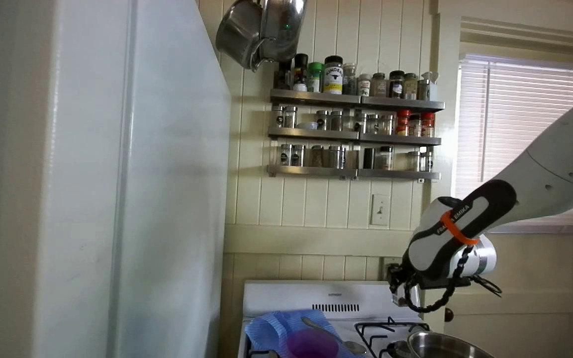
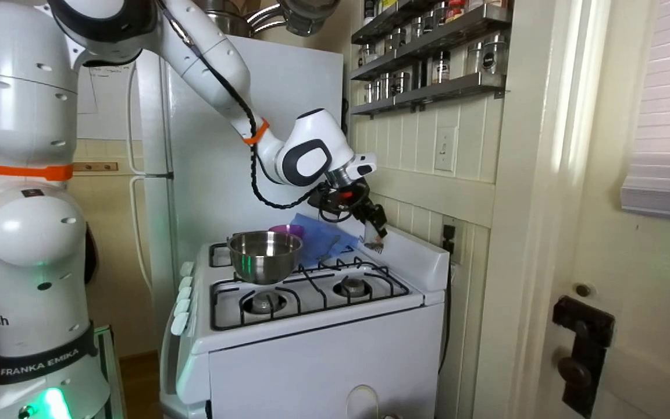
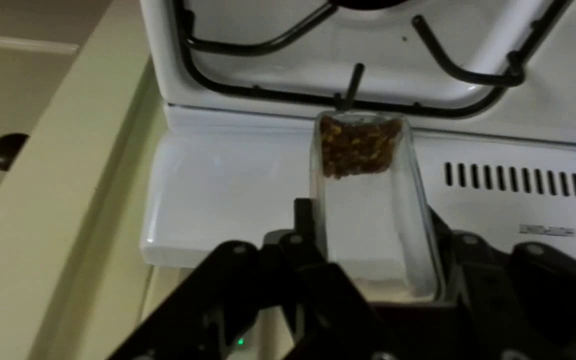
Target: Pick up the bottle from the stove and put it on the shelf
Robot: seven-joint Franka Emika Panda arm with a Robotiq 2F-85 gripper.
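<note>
The hand [image 3: 370, 225] is narrowed onto the bottle [image 3: 375, 200], its fingers [image 3: 304, 217] along opposite sides of the glass. The bottle is clear and squarish, with reddish-brown flakes gathered at the end farther from the hand. It is held above the stove [image 2: 323, 355], in front of the stove's white back panel [image 3: 228, 200] and toward the end away from the fridge [image 2: 207, 151]; I cannot tell whether it touches the panel. The arm [image 2: 230, 64] stands in front of the stove and bends over it.

The shelf [image 1: 311, 133] is fixed to the wall above the stove, well apart from the bottle, with jars [image 1: 333, 74] lining its three tiers. A light switch [image 1: 380, 209] is on that wall too, above the stove. Black grates [image 3: 293, 97] lie over the stove's surface. A metal pot [image 2: 265, 267] stands near the front of the stove. A blue cloth [image 1: 266, 330] lies at the back of the stove on the fridge side; a purple bowl [image 1: 312, 344] is on the cloth or just beside it, I cannot tell which. The fridge rises next to the stove, and a door [image 2: 660, 326] is on the stove's opposite side.
</note>
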